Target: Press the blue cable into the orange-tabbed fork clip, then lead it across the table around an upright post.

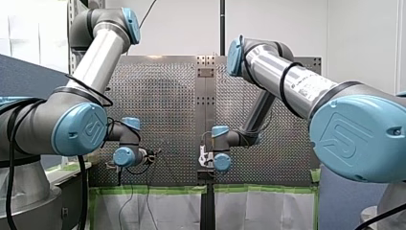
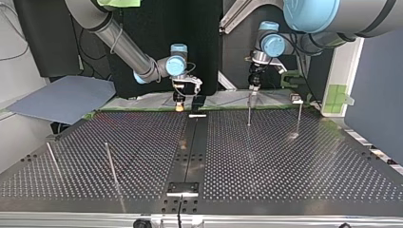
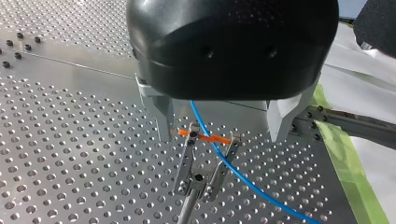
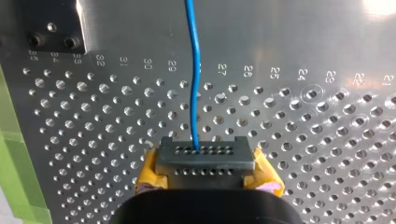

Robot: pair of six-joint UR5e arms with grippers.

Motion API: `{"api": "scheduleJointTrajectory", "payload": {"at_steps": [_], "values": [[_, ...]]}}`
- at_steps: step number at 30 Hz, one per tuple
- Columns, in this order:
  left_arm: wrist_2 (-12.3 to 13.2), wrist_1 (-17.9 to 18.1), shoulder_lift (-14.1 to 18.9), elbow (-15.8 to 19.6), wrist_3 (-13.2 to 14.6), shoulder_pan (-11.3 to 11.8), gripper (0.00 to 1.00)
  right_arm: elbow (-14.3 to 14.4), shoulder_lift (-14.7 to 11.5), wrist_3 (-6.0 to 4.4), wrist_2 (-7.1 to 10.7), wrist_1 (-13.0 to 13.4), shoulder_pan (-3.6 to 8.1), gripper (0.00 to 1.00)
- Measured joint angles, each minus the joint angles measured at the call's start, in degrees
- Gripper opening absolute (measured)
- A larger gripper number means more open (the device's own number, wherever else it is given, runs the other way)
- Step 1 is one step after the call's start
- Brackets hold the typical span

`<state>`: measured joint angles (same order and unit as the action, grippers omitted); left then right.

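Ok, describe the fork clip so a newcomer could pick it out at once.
On the perforated table, look just ahead of my left gripper's open fingers. A metal fork clip stands on a stem. Unlike the bare posts elsewhere, it has two prongs bridged by an orange tab, with the blue cable crossing it.

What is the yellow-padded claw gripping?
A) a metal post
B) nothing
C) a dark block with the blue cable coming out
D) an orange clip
C: my right gripper clamps a dark block between its yellow pads, the blue cable running out ahead.
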<state>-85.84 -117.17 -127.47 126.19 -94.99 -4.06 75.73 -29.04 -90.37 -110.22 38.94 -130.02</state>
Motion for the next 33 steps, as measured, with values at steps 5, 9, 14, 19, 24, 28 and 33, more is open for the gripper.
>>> {"api": "scheduleJointTrajectory", "payload": {"at_steps": [5,9,14,19,24,28,33], "values": [[0.01,-0.14,0.00,0.00,0.48,-0.21,1.00,0.00,0.04,0.00,0.00,0.06,-0.01,0.00],[0.03,-0.22,0.00,0.00,0.91,-0.83,1.00,0.00,0.06,0.00,0.00,0.00,-0.01,0.00],[-0.02,-0.05,0.00,-0.06,0.96,-1.99,1.00,0.01,0.06,0.00,0.00,0.00,-0.02,0.00],[-1.06,-0.04,0.00,-0.37,0.94,-3.25,1.00,0.01,0.10,0.00,0.00,0.08,-0.08,0.00],[-2.88,0.32,0.00,-0.66,0.83,-4.61,1.00,0.01,0.15,0.00,0.00,0.03,-0.14,0.00],[-4.52,0.42,0.00,-1.51,0.45,-5.71,1.00,0.01,0.16,0.00,0.00,0.05,-0.21,0.00],[-6.73,0.29,0.00,-2.98,-0.12,-7.22,1.00,0.01,0.22,-0.01,0.00,0.08,-0.26,0.00]]}}
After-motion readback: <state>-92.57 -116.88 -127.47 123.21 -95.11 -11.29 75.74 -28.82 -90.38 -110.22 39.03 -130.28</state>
